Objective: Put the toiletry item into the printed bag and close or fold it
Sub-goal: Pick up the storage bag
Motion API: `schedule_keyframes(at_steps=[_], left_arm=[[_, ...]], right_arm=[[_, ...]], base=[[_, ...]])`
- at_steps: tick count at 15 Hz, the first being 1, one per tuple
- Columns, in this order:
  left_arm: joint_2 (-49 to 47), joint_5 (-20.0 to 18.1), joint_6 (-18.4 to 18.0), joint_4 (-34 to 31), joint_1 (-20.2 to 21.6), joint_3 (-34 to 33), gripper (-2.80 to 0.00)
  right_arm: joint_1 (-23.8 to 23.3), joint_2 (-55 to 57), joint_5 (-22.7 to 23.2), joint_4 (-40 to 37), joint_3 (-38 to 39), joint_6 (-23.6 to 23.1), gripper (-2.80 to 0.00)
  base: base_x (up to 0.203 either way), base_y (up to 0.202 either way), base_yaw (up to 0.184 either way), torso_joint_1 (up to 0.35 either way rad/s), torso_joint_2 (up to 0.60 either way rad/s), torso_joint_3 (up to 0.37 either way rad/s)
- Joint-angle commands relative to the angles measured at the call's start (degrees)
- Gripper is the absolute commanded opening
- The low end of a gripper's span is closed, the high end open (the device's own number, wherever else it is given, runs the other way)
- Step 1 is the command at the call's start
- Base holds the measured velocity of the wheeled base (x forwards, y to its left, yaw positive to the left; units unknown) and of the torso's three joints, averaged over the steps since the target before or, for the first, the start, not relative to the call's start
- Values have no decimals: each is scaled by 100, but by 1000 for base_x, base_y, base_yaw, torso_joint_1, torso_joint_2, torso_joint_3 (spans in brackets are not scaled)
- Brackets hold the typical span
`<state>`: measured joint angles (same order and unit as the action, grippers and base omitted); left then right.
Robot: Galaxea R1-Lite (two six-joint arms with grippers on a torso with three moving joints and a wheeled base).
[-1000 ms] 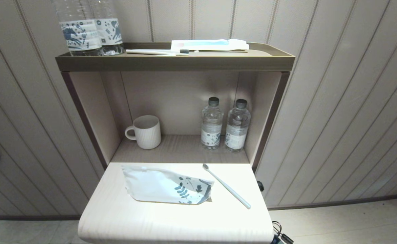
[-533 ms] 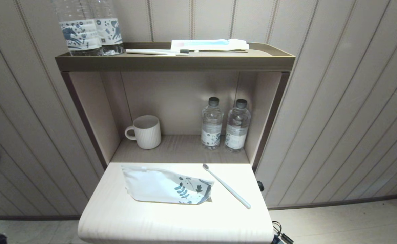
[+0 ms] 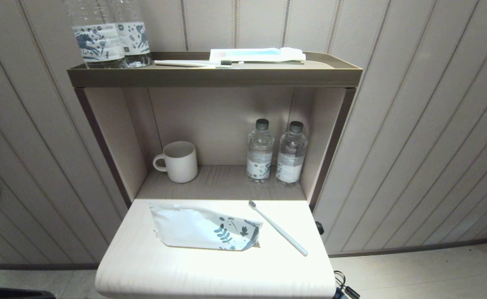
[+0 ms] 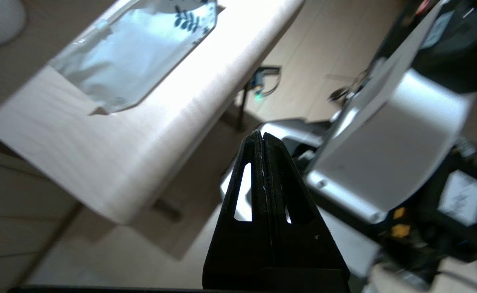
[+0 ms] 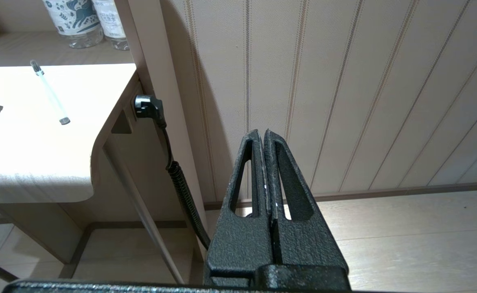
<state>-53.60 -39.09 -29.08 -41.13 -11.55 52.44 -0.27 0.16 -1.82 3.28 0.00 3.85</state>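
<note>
From your head camera, the printed pouch (image 3: pixel 205 227) lies flat on the pale wood-grain pull-out shelf (image 3: pixel 210 270), a soft white bag with dark teal leaves toward its right end. Just beside that end, apart from it, the slim mint-white toothbrush (image 3: pixel 277 228) lies at a slant, bristle head toward the alcove. In the alcove behind stand a ribbed white mug (image 3: pixel 178 161) on the left and two small clear water bottles (image 3: pixel 276 152) on the right. On the brown top tray (image 3: pixel 214 76) you have two larger labelled bottles (image 3: pixel 109 35), a white toothbrush with dark bristles (image 3: pixel 193 63) and a flat white-and-light-blue packet (image 3: pixel 257 54). A dark sliver of your left arm (image 3: pixel 6 293) shows at the bottom left corner.

In your left wrist camera, the left gripper (image 4: pixel 262 138) has its black, textured, triangular fingers pressed together with nothing between them, below the shelf's rounded front edge and touching nothing. The pouch (image 4: pixel 134 57) looks glossy and crinkled here.

In your right wrist camera, the right gripper (image 5: pixel 262 136) is likewise pressed closed and empty, off to the side of the shelf before the striped wall panel (image 5: pixel 344 81). The toothbrush (image 5: pixel 50 92) lies on the shelf; a black coiled cable (image 5: pixel 181 191) hangs from the shelf's side.
</note>
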Motion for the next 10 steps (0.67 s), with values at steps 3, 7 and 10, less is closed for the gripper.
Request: schedule_keyframes(at_steps=[3,7,10], left_arm=[[-965,213,-1433,-149,145,191,-280],[-1903,204,-1753,518,186,266,0],[-2544,208,-1911,1050,248,247,0]], right_arm=[[0,2,-3,2,0,1,-280],[0,10,-3,6,0,1,-280],[0,2,-3,6,0,1,-280]], base=[[0,0,0,0,0,0],[0,0,0,0,0,0],[0,0,0,0,0,0]])
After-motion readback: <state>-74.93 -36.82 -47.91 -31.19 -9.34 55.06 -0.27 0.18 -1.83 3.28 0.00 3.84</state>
